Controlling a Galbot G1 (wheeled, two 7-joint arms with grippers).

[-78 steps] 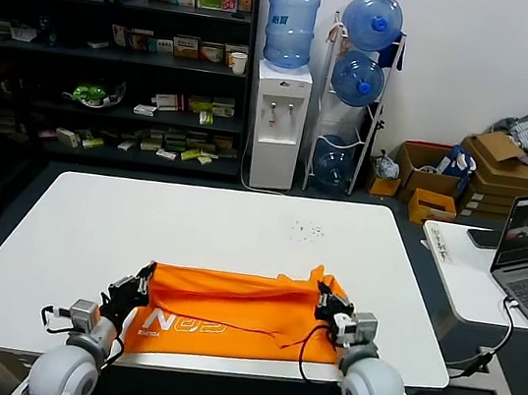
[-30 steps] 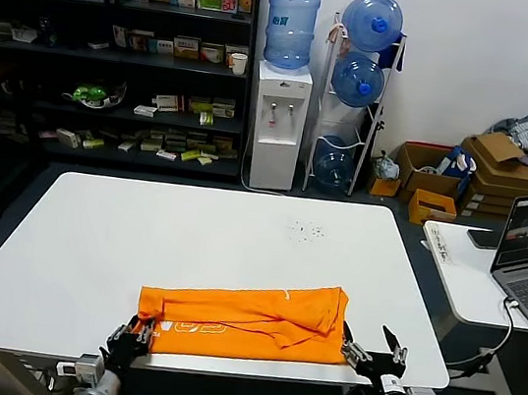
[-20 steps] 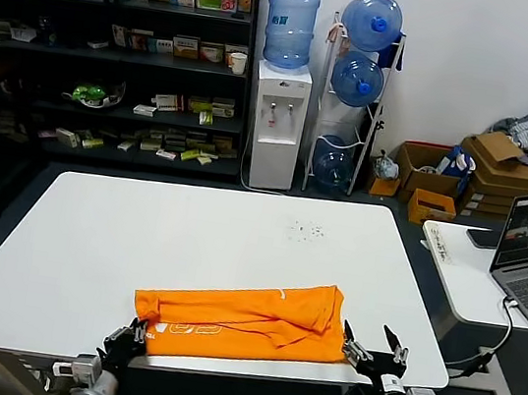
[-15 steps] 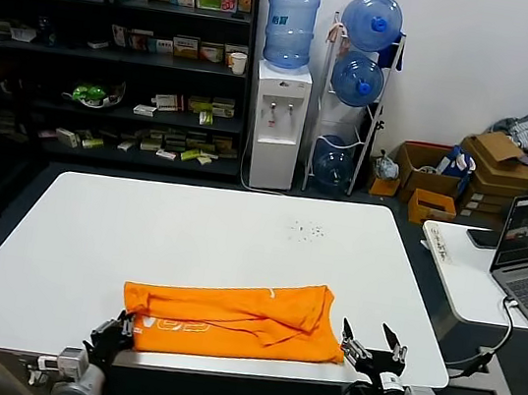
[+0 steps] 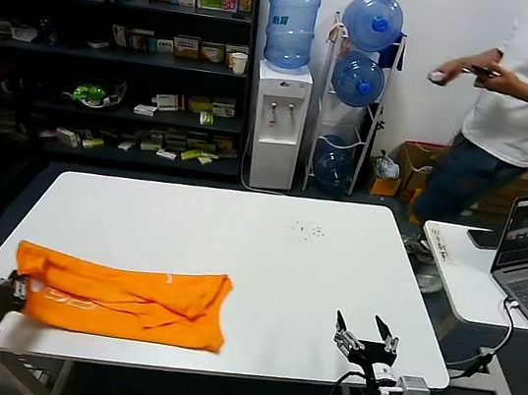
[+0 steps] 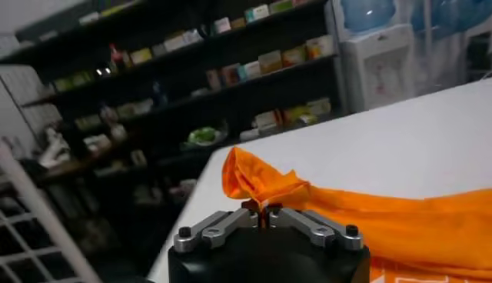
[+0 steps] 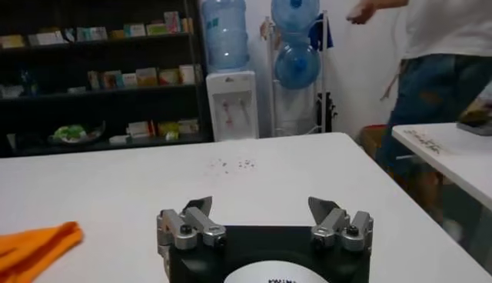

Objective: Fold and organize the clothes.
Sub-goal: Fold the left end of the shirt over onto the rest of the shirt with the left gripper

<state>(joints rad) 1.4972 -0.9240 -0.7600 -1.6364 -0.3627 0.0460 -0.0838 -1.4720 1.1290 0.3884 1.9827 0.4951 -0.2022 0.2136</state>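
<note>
Left gripper [image 6: 264, 209] clenching T-shirt [image 5: 125, 298] end at table [image 5: 237, 243] near-left corner; organizing step. Right gripper [image 5: 364, 334] released, idling near-right edge. Next: release shirt.

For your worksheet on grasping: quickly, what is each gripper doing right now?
Left gripper: closed, fingers pinching the end of the orange T-shirt.
Right gripper: open, holding nothing, at the white table's near right edge.

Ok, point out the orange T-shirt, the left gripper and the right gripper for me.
orange T-shirt [image 5: 120, 297]: head view, middle of the folded cloth.
left gripper [image 6: 263, 218]: left wrist view, between its fingertips, pinching the shirt's corner.
right gripper [image 7: 265, 209]: right wrist view, gap between its spread fingertips.
</note>
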